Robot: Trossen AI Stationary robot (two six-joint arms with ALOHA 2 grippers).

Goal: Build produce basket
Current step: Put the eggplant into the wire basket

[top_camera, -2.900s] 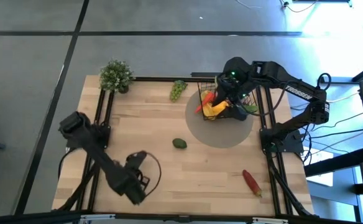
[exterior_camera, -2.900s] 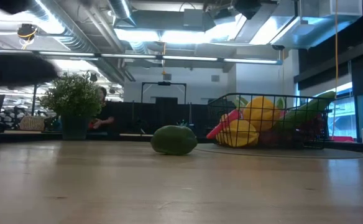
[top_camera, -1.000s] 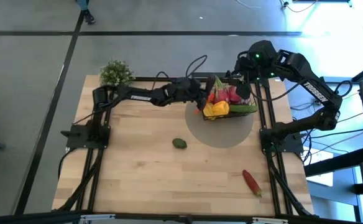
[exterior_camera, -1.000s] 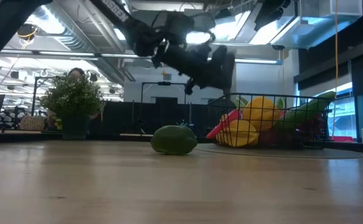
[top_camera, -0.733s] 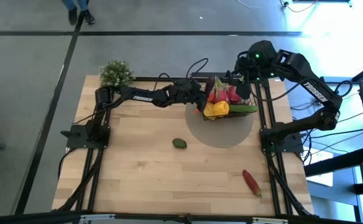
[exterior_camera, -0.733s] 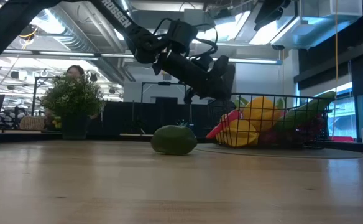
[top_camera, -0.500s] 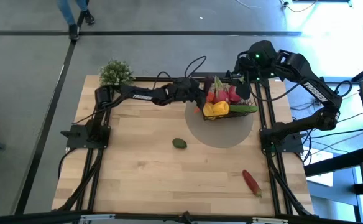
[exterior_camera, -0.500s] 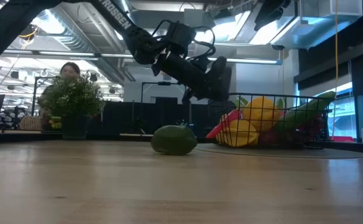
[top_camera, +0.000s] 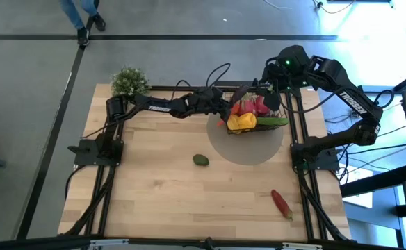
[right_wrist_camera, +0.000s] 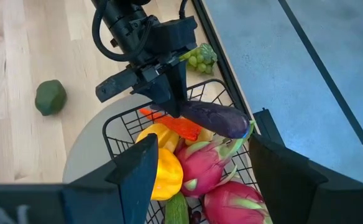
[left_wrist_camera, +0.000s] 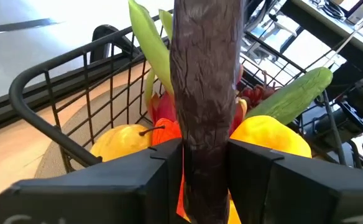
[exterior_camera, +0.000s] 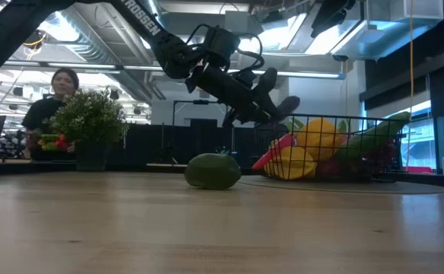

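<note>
My left gripper (top_camera: 225, 104) is shut on a dark purple eggplant (right_wrist_camera: 214, 116) just above the left rim of the black wire basket (top_camera: 281, 111). The basket holds a yellow pepper (top_camera: 242, 121), pink dragon fruits (right_wrist_camera: 207, 163), a cucumber (left_wrist_camera: 296, 94) and a carrot (right_wrist_camera: 175, 124). It stands on a grey round mat (top_camera: 248, 151). My right gripper (right_wrist_camera: 197, 177) is open and empty, above the basket's far side. An avocado (top_camera: 200, 160) and a red chili (top_camera: 281, 203) lie on the table. My left gripper pinches the eggplant between its two fingers (left_wrist_camera: 160, 171), near the blunt end (left_wrist_camera: 203, 152) opposite the green stem (right_wrist_camera: 251, 128). The fingers come from the table's left, slanting down, and lie across it. The eggplant is lifted clear and slants out over the basket.
A potted plant (top_camera: 128, 82) stands at the table's far left corner. Green grapes (right_wrist_camera: 200, 57) lie beyond the basket's left side. A person (exterior_camera: 55, 87) stands in the room behind the table. Bare wood lies at the near left.
My left gripper has moved from the table's near left to the basket's left rim, rising a little, and has tipped. The eggplant, not yet in the hold before, now slants out over the basket. A person has walked into the low view.
</note>
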